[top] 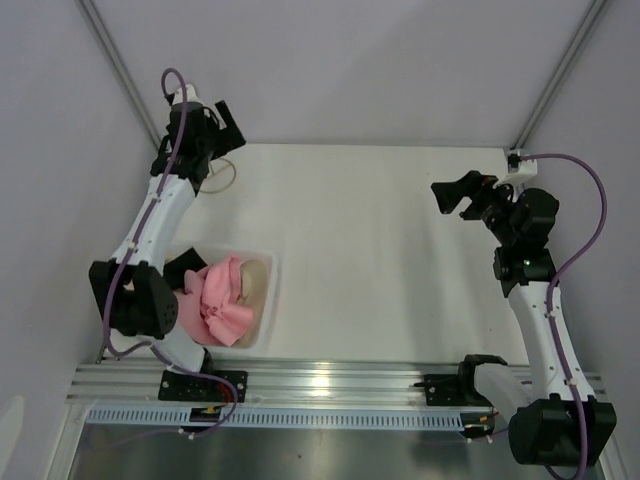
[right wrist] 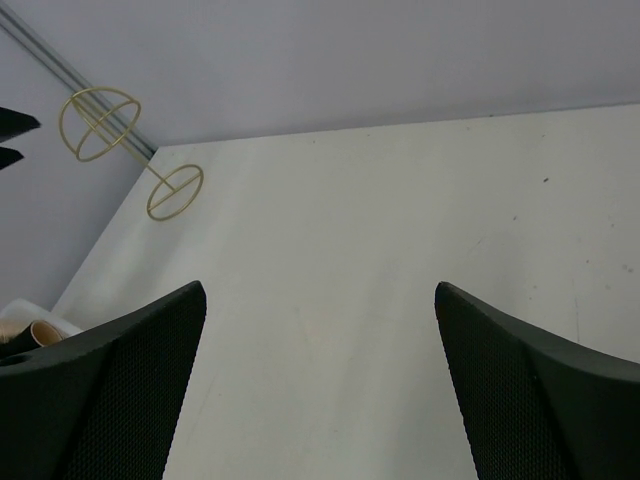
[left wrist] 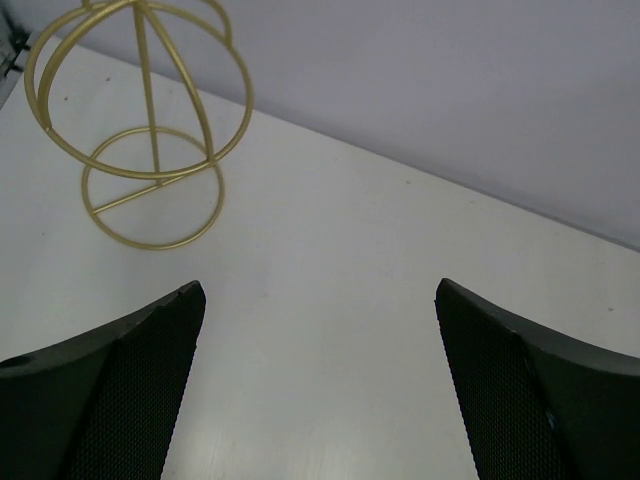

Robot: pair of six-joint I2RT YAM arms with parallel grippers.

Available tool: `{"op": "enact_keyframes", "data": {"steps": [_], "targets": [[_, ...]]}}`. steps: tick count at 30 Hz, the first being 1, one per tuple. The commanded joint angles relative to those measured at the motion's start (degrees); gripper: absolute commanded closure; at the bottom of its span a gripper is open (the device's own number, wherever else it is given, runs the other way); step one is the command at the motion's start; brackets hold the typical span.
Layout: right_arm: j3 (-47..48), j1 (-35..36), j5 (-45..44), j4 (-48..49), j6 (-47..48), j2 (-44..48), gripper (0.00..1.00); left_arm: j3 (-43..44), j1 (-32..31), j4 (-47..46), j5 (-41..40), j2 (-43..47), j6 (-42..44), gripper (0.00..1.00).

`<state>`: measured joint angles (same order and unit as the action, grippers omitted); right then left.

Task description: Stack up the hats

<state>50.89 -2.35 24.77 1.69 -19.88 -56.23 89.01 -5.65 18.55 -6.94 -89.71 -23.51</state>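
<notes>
Rail [top: 330, 382] at the near edge, and we see both bases bolted to it. Just beyond it on the left sits the clear tray [top: 270, 300], and there are the hats: a pink hat [top: 220, 302] is crumpled on top and a beige hat [top: 256, 276] peeks out beside it toward the tray's right side. A black shape [top: 186, 268] shows at the tray's left edge, half under the arm, and we cannot tell what it is. The left arm [top: 150, 225] bends its elbow out over that tray edge, then stretches away to the far left corner of the table [top: 380, 250]. The right arm [top: 540, 320] folds its elbow back past the rail, rises along the right side and turns its wrist to the left. The right gripper [right wrist: 320, 288] hangs over bare table with its two fingers spread wide, holding nothing. Farthest out, the left gripper [left wrist: 320, 290] hovers by the back wall, jaws just as wide and nothing between them. Ahead of it stands the gold wire stand [left wrist: 150, 150], its top cut off in the left wrist view. From above, the left arm covers nearly all of it, leaving only a sliver of ring.
</notes>
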Motion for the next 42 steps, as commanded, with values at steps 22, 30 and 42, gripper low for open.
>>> {"op": "enact_keyframes", "data": {"steps": [22,30,42], "targets": [[4.9,4.3,-7.7,-4.6,8.0,2.3,0.01,25.0,5.4,-7.9,-12.8,-31.0,-0.6,0.13],[5.5,5.1,-8.6,-5.3,9.5,4.4,0.01,25.5,5.4,-11.7,-5.9,-33.3,-0.3,0.8],[4.2,5.1,-13.3,-4.9,9.2,6.7,0.01,22.7,4.7,-3.1,17.6,-23.2,-1.1,0.99]]}}
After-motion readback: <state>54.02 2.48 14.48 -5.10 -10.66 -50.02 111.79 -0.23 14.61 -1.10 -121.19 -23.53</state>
